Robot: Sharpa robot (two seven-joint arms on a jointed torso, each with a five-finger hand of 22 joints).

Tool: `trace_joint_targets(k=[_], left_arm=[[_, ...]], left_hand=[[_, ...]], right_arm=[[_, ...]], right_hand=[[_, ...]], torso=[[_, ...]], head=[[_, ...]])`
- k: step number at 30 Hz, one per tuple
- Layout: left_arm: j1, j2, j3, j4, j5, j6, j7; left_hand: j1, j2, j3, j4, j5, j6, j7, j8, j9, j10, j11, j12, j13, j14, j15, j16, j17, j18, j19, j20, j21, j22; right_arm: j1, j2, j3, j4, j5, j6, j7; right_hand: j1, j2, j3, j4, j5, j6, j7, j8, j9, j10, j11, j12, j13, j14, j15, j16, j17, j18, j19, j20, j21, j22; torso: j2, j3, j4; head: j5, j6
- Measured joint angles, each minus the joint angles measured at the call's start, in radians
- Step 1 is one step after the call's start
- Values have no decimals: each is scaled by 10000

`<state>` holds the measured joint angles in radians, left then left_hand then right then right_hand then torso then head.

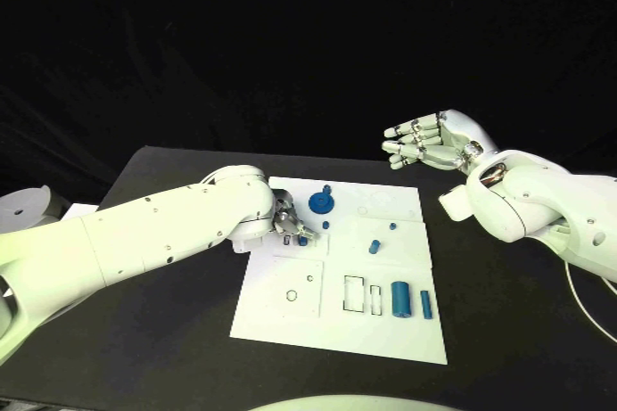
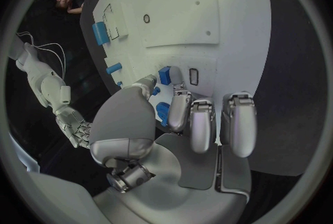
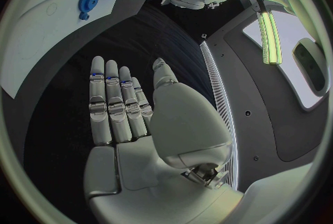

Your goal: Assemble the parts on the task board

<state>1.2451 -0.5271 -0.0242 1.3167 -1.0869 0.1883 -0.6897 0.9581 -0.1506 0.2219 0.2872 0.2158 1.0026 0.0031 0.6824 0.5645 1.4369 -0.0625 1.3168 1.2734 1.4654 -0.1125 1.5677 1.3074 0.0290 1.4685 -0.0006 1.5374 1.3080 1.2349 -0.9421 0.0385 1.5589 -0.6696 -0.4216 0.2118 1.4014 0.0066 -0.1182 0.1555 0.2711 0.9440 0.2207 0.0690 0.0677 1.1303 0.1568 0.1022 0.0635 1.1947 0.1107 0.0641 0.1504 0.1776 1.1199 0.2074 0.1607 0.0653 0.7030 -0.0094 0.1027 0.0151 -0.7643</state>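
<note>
- Head view: the left hand (image 1: 288, 224) is down on the upper left part of the task board (image 1: 345, 277), fingertips at a small blue part (image 1: 302, 240). A blue gear (image 1: 320, 201) stands just above it; two blue cylinders (image 1: 401, 296) lie at the lower right. The right hand (image 1: 431, 142) hangs raised beyond the board's far right corner, fingers extended, holding nothing.
- Left wrist view: the fingers (image 2: 182, 110) reach over blue parts (image 2: 165, 75); a grasp cannot be told.
- Right wrist view: the right hand's fingers (image 3: 116, 107) lie extended, empty.

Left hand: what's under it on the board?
Under the left hand sit two small blue parts on the task board, by its fingertips. Whether it pinches one is hidden.
</note>
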Motion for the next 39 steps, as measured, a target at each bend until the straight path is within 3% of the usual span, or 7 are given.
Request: trace_joint_targets(k=[8, 15, 19, 21, 26, 30, 39], left_arm=[[-41, -277, 74, 274, 9, -27, -12], [165, -635, 428, 786, 59, -58, -53], [413, -805, 568, 856, 221, -78, -59], [560, -807, 605, 664, 276, -78, -61], [806, -633, 651, -123, 302, -9, -71], [860, -351, 650, -784, 276, 173, -76], [893, 288, 551, -2013, -72, 568, -74]], left_hand=[[-412, 412, -1019, 38, -697, -4, 0, 21, -101, -1, -1, -59, -31, 0, 0, 0, 0, 12, 0, 1, 0, -1], [-144, 532, -1352, 4, -738, -172, 58, 21, -165, -179, 55, -444, -410, 0, 0, 0, 0, 14, 0, 1, -121, -2], [699, 603, -1552, -44, -738, -1026, 399, -415, -437, -1359, 330, -2121, -2175, 4, 190, 0, -1, 14, -30, 97, -833, -3], [979, 663, -1697, 10, -738, -1297, 575, -705, -662, -1638, 487, -2568, -2665, 19, 315, 0, -1, 16, -9, 211, -1064, -3], [1189, 721, -1918, 24, -738, -1329, 608, -852, -899, -1666, 514, -2603, -2784, 1, 360, 0, 8, 16, -8, 284, -1139, -3], [1396, 928, -2003, 26, -738, -1094, 616, -887, -1009, -1516, 513, -2441, -2682, 1, 360, 0, 7, 17, -2, 289, -1119, -3], [1472, 1004, -2098, 11, -738, -930, 575, -887, -1070, -1414, 481, -2331, -2614, 0, 360, 0, 6, 18, -2, 289, -1083, -4]], right_arm=[[0, -5, -21, -43, 3, 46, -22], [-1, -6, -40, -110, 4, 75, -38], [-1, 1, -59, -153, 5, 86, -49], [-2, 3, -73, -171, 5, 91, -57], [-4, 12, -88, -196, 5, 101, -77], [-4, 21, -97, -204, 5, 110, -93], [-3, 68, -106, -209, -3, 120, -125]], right_hand=[[0, 0, 27, -27, 0, -29, 29, 0, 0, 0, 0, 0, 1, 0, 0, 0, -17, 0, 0, 0, 0, 0], [0, 0, 27, -27, -1, -29, 28, 0, 0, 0, 0, 0, 1, 0, 0, 0, -20, 1, 0, 0, 0, 1], [1, 0, 27, -27, -1, -29, 28, 0, 0, 0, 0, -34, 1, 0, 0, 0, -36, 0, -1, 0, 0, 1], [1, 0, 27, -27, -1, -29, 28, 0, 1, 0, 0, -39, 1, 0, 0, 0, -52, 0, -1, 0, -37, 1], [1, 0, 27, -88, 65, -29, 28, 0, 1, 0, 0, -39, 2, 0, 0, 0, -100, 0, -1, 0, -68, 1], [1, 0, 133, -232, 286, -29, 27, 0, 1, 0, 0, -67, 2, 1, 0, 0, -221, 0, 36, 37, -152, 1], [42, 41, 189, -306, 368, -28, 27, 1, 1, 0, 0, -78, 2, 1, -1, 0, -294, 0, 36, 38, -192, 2]], torso=[[0, -6, -2], [1, -7, 0], [1, -3, 0], [0, -2, 6], [3, 5, 2], [10, 4, -3], [18, -1, -6]], head=[[-31, 17], [-21, 55], [-13, 68], [-20, 70], [26, 110], [35, 121], [70, 137]])
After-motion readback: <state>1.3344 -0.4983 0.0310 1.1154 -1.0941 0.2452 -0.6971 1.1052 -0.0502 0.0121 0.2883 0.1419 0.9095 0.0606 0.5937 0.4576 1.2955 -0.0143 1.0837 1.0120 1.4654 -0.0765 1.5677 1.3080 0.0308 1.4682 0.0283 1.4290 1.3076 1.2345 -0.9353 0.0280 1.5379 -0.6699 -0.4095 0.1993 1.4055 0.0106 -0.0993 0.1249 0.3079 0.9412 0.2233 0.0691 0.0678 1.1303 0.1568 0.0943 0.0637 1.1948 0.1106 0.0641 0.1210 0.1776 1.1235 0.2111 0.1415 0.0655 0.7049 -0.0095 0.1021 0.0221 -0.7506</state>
